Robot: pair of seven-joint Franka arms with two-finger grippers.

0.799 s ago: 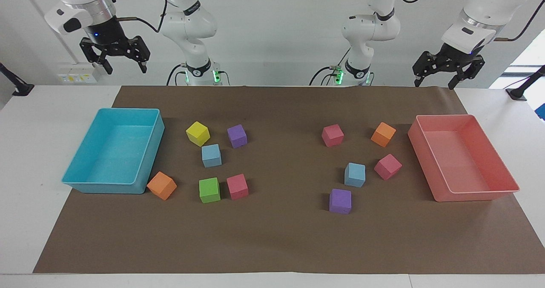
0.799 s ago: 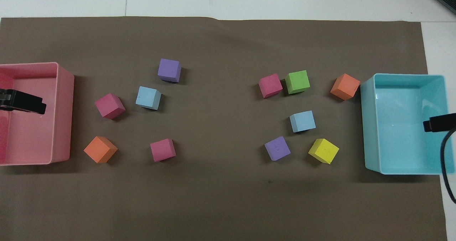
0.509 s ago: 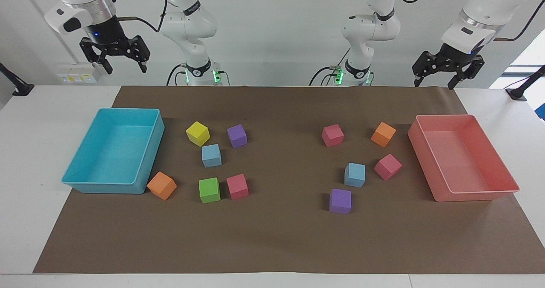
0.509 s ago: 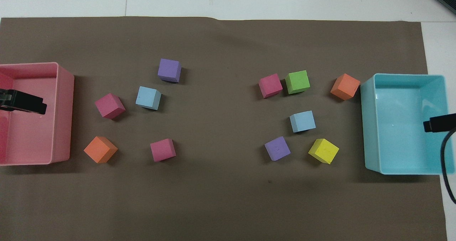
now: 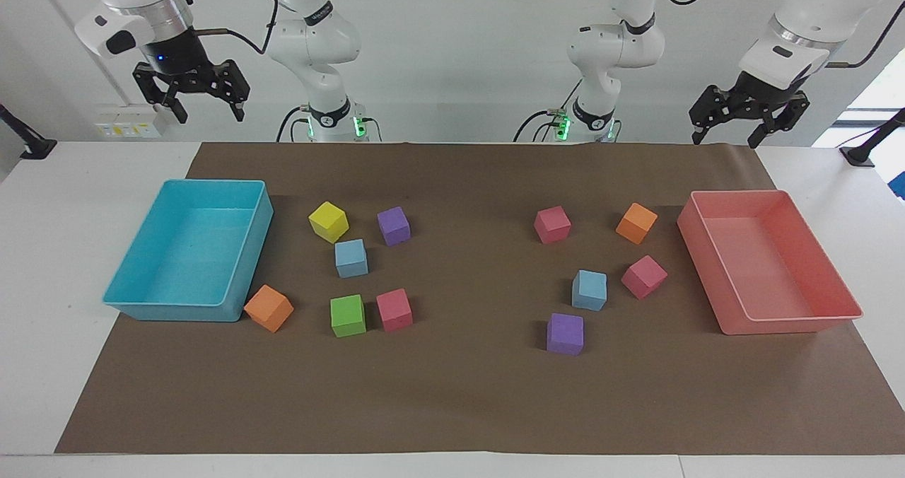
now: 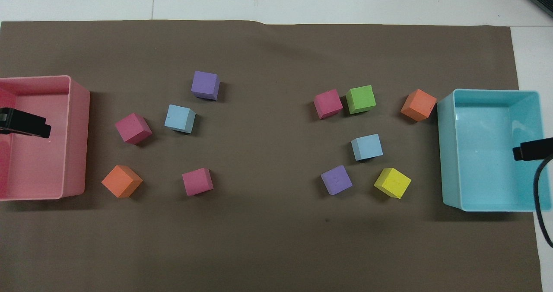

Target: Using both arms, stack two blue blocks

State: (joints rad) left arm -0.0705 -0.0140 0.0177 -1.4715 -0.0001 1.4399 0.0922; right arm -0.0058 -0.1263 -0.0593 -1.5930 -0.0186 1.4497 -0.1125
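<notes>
The blue blocks point(image 5: 351, 258) point(image 5: 589, 289) are sitting apart; I am keeping both jaws wide open and empty, ready to grab.

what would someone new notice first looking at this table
Probably the two big trays on the brown paper: a turquoise tray at the right arm's end of the table and a pink tray at the left arm's end. Between them, small coloured cubes lie in two loose clusters, each holding one of the blue blocks, still apart and unstacked. The right pincer and left pincer hang open, high above the table, holding nothing.
</notes>
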